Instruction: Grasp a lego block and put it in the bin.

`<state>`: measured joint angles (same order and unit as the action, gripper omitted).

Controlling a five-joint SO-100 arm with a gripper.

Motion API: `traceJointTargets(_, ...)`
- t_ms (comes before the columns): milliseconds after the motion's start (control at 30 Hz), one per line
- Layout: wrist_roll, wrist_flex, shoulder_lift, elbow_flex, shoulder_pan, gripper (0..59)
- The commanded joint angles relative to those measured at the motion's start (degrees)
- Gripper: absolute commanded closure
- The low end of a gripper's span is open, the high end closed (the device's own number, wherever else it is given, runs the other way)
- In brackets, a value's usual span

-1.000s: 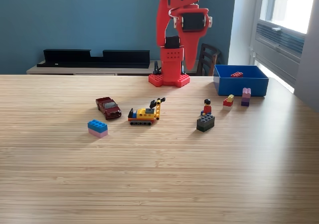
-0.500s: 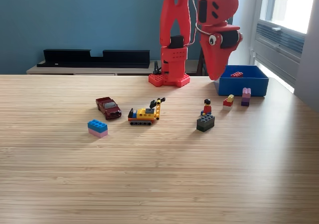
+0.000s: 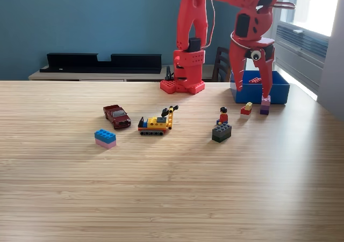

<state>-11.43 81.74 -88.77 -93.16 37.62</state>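
Note:
My red arm reaches out to the exterior view's right, and its gripper (image 3: 253,98) points down with the jaws spread wide, open and holding nothing. It hangs in front of the blue bin (image 3: 278,94), which has a small red block (image 3: 255,80) inside. Just below the fingertips, on the table, lie a red-and-yellow block (image 3: 246,109) and a pink-and-purple block (image 3: 265,105). One finger (image 3: 266,91) comes down right over the pink-and-purple block; I cannot tell if it touches. A blue-on-pink block (image 3: 105,138) lies far off at the view's left.
Across the wooden table stand a dark red toy car (image 3: 117,116), a yellow digger (image 3: 156,123) and a minifigure behind a dark block (image 3: 222,128). The arm's base (image 3: 183,85) sits at the back edge. A long black tray (image 3: 102,62) lies on the shelf behind.
The arm has swung to the view's right and come down in front of the bin. Its jaws, together earlier, now stand spread apart over the two small blocks.

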Motion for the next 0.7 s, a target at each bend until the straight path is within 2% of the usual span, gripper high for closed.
traceJointTargets(33, -1.1, -1.7, -1.8, -2.5, 0.9, 28.4)
traceJointTargets(333, -2.5, -7.6, -1.8, -9.1, 0.7, 28.5)
traceJointTargets(700, -3.3, -15.6, -1.5, -12.0, 0.6, 29.6)
